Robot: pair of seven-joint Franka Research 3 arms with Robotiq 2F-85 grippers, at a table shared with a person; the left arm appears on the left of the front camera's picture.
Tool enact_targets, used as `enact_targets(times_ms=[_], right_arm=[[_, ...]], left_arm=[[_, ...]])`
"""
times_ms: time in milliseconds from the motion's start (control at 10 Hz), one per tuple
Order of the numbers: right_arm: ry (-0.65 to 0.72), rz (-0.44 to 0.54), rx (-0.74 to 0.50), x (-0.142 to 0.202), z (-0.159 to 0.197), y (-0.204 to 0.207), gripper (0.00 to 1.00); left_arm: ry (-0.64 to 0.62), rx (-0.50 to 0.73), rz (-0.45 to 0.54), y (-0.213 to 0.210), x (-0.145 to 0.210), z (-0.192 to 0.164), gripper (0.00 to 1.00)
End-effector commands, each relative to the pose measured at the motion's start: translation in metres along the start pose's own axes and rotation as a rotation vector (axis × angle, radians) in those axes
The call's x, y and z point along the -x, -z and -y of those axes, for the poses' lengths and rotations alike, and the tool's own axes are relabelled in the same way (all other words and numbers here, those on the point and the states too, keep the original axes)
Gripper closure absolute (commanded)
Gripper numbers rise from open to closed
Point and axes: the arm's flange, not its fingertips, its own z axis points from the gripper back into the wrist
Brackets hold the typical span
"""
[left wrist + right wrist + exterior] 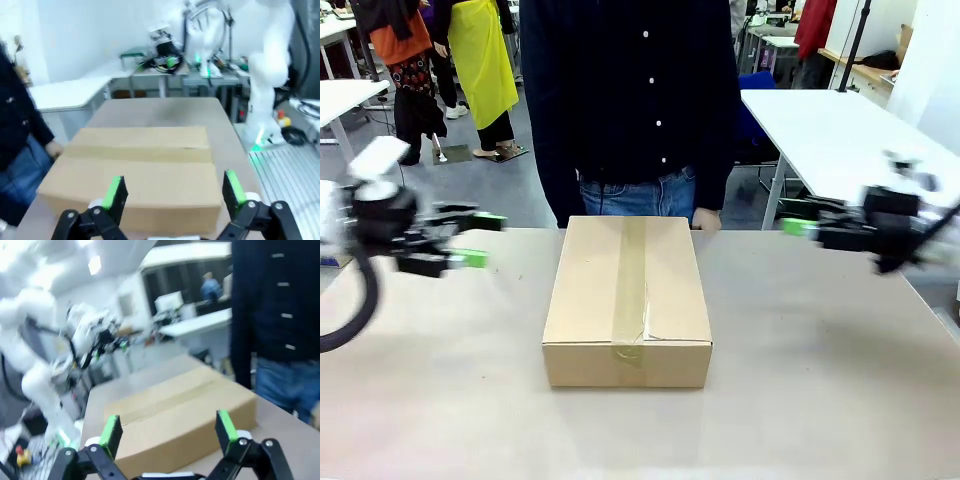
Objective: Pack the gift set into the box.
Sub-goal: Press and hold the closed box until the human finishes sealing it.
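front view has the box point(627, 300) taped shut mid-table, the person point(630, 100) just behind it. left gripper point(480, 240) and right gripper point(798, 227) hang wide open, empty, either side. closing in unevenly could skew the box.

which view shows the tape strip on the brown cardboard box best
The front view: the tape strip runs in full down the closed brown cardboard box's lid and over its near edge. The left wrist view shows it as a blurred band across the top; the right wrist view only faintly.
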Motion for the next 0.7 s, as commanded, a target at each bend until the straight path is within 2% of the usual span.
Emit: enact_targets(times_ms=[0,100,600], right_arm=[[0.077,0.123,0.254,0.044,0.007,-0.065,0.00],[0.000,0.000,0.000,0.000,0.000,0.000,0.00],[0.000,0.000,0.000,0.000,0.000,0.000,0.00]], left_arm=[[-0.037,-0.243,0.029,-0.050,0.047,0.008,0.00],[0.000,0.000,0.000,0.000,0.000,0.000,0.00],[0.000,0.000,0.000,0.000,0.000,0.000,0.00]])
